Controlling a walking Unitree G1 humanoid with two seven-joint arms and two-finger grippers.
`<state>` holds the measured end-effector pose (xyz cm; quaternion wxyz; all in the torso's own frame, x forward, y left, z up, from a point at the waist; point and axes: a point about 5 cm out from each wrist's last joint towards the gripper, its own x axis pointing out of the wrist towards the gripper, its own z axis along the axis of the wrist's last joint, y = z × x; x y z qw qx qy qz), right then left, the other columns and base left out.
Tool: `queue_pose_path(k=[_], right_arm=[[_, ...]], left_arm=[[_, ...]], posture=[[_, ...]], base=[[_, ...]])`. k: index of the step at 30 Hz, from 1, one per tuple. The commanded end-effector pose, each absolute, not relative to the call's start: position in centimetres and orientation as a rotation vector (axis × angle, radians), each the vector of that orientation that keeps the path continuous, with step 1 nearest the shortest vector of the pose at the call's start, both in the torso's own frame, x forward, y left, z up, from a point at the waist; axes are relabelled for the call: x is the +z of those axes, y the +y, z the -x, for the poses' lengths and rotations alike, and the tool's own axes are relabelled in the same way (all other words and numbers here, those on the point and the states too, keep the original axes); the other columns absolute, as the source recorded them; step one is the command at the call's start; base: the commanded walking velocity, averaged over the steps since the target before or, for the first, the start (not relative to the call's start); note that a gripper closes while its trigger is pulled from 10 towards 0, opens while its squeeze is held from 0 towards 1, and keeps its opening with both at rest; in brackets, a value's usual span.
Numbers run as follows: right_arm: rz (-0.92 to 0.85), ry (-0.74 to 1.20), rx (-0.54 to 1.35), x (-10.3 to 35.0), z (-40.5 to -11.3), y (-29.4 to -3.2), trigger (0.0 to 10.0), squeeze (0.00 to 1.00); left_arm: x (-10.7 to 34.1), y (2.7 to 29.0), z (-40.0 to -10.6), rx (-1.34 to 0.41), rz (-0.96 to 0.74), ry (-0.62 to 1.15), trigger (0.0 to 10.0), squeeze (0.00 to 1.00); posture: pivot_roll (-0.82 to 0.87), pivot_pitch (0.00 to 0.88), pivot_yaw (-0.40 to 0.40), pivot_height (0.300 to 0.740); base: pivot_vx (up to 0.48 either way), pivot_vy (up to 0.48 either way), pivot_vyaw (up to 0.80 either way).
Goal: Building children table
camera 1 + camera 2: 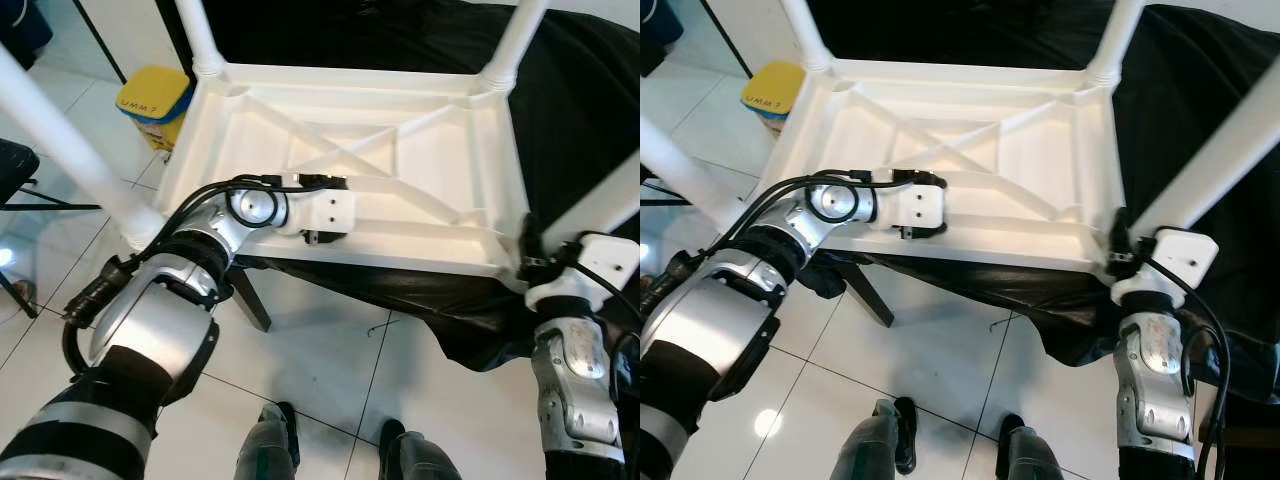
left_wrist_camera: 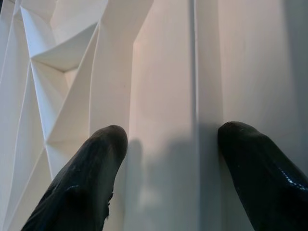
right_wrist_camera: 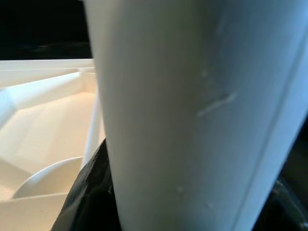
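Four white legs stand up from the children's table (image 1: 360,170), which we see lying upside down on a black cloth (image 1: 580,120) with its ribbed underside facing us. Two legs rise at the far corners (image 1: 200,35), one slants up at the near left corner (image 1: 70,140), and one at the near right corner (image 1: 1220,150).

We note the left tool (image 2: 171,144) reaching over the near rim onto the underside, just beside the crossing ribs at the middle. In the left wrist view its fingers (image 2: 86,178) are spread wide, both tips resting on or just above a flat white panel, with nothing between them.

We see the right tool (image 1: 1118,245) at the near right corner, at the foot of the near right leg where it meets the tabletop. In the right wrist view the white leg (image 3: 192,120) sits between the two black fingers (image 3: 91,192), which close against it on either side.

We also record a yellow bin (image 1: 155,100) on the tiled floor (image 1: 330,370) beyond the table's far left corner, and a person's feet (image 1: 275,440) near the bottom edge, just short of the cloth.
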<state>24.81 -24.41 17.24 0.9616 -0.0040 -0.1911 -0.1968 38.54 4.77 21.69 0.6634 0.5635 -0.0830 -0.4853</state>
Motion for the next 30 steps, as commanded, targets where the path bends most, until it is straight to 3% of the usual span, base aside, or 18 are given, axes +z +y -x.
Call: queue_pose_path(k=[1, 6, 13, 14, 15, 19, 21, 22, 24, 30], right_arm=[[0.067, -0.354, -0.628, 16.4, -22.4, -28.1, 10.0, 0.0], [0.062, -0.338, -0.624, 16.1, -22.4, -27.6, 10.0, 0.0], [0.027, -0.315, -0.406, 15.7, -24.2, -23.5, 10.0, 0.0], [0.021, -0.315, -0.362, 15.7, -24.4, -23.0, 10.0, 0.1], [0.017, -0.317, -0.317, 15.8, -24.7, -22.6, 10.0, 1.0], [0.013, -0.32, -0.25, 16.0, -25.0, -22.4, 10.0, 1.0], [0.018, -0.317, -0.155, 16.4, -25.5, -22.4, 10.0, 1.0], [0.028, -0.315, -0.116, 16.6, -25.6, -22.5, 10.0, 0.0], [0.047, -0.3, -0.027, 16.9, -25.9, -22.8, 10.0, 0.0], [0.08, -0.271, 0.085, 17.0, -26.3, -22.7, 10.0, 0.0]], left_arm=[[21.0, 6.4, -39.4, -0.928, -1.293, -0.187, 10.0, 0.0], [21.2, 5.2, -39.0, -0.966, -1.291, -0.226, 10.0, 0.0], [21.6, 5.2, -38.7, -1.023, -1.176, -0.24, 10.0, 0.0], [21.6, 5.7, -38.7, -1.037, -1.099, -0.221, 10.0, 0.0], [21.7, 6.0, -38.7, -1.048, -0.995, -0.2, 10.0, 0.0], [21.9, 6.4, -38.7, -1.068, -0.833, -0.182, 10.0, 0.0], [22.3, 6.8, -38.5, -1.089, -0.651, -0.181, 10.0, 0.0], [22.5, 6.9, -38.3, -1.1, -0.586, -0.193, 10.0, 0.0], [22.8, 7.3, -37.7, -1.118, -0.481, -0.221, 10.0, 0.0], [22.8, 7.9, -36.5, -1.155, -0.417, -0.243, 10.0, 0.0]], posture=[[-0.03, 0.245, 0.056, 0.74], [-0.04, 0.241, 0.059, 0.74], [-0.05, 0.233, 0.066, 0.74], [-0.04, 0.225, 0.056, 0.74], [-0.04, 0.22, 0.05, 0.74], [-0.03, 0.216, 0.043, 0.74], [-0.03, 0.211, 0.037, 0.74], [-0.03, 0.209, 0.035, 0.74], [-0.02, 0.202, 0.025, 0.74], [-0.02, 0.193, 0.014, 0.74]], base=[[0.0, 0.0, 0.0], [0.0, 0.0, 0.0], [0.0, 0.0, 0.0], [0.0, 0.0, 0.0], [0.0, 0.0, 0.0], [0.0, 0.0, 0.0], [0.0, 0.0, 0.0], [0.0, 0.0, 0.0], [0.0, 0.0, 0.0], [0.0, 0.0, 0.0]])
